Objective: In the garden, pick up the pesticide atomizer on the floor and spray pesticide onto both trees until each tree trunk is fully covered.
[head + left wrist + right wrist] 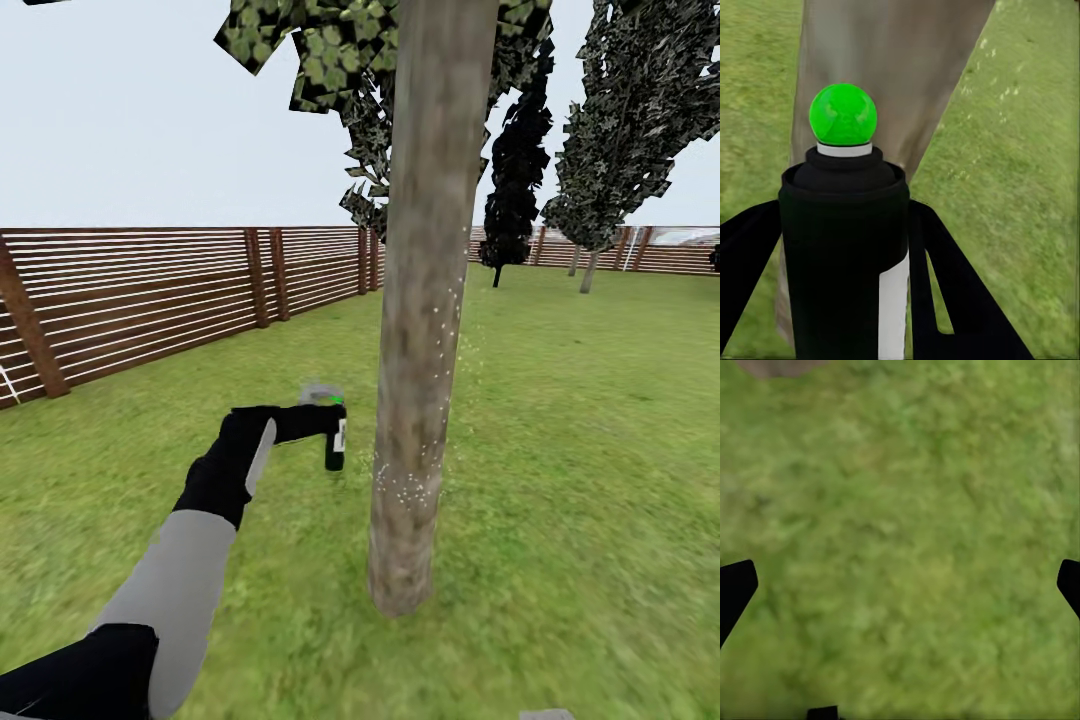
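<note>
Head view: left gripper [322,424] pinching pesticide atomizer [334,440] | right gripper [900,585] spread, fingertips cropped

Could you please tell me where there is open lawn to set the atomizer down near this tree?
Open grass lies between the tree trunk and the fence, and right of the trunk. It is tight where the pesticide atomizer nears the trunk.

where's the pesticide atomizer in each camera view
Head view: pesticide atomizer held in the left gripper, just left of the tree trunk.
Left wrist view: atomizer centre foreground, trunk behind it.
Right wrist view: not in it, just lawn and the trunk's base at the top left.
Shared landmark: the trunk.
</note>
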